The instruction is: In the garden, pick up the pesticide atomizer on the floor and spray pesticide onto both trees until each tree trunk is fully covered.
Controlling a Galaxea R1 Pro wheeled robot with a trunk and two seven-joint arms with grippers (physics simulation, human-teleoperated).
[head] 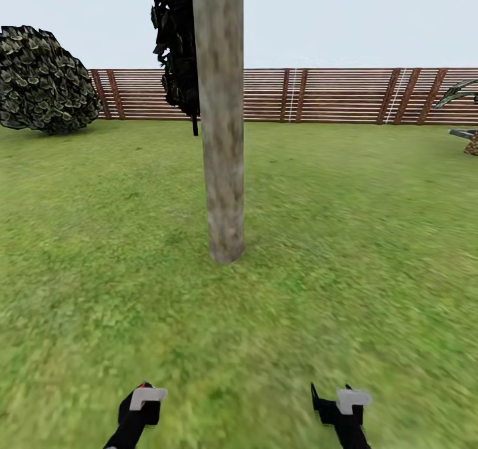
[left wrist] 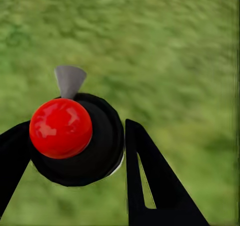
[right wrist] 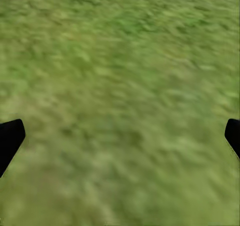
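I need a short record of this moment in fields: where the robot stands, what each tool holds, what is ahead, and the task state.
place: grass lawn, wooden fence behind
ahead: tree trunk, upright, straight in front of the robot
left tool: shut on the pesticide atomizer, red top facing the wrist camera
right tool: open, nothing between its fingers, grass below
other plants: rounded bush at far left by the fence
task state: atomizer already picked up; no spray visible on the trunk
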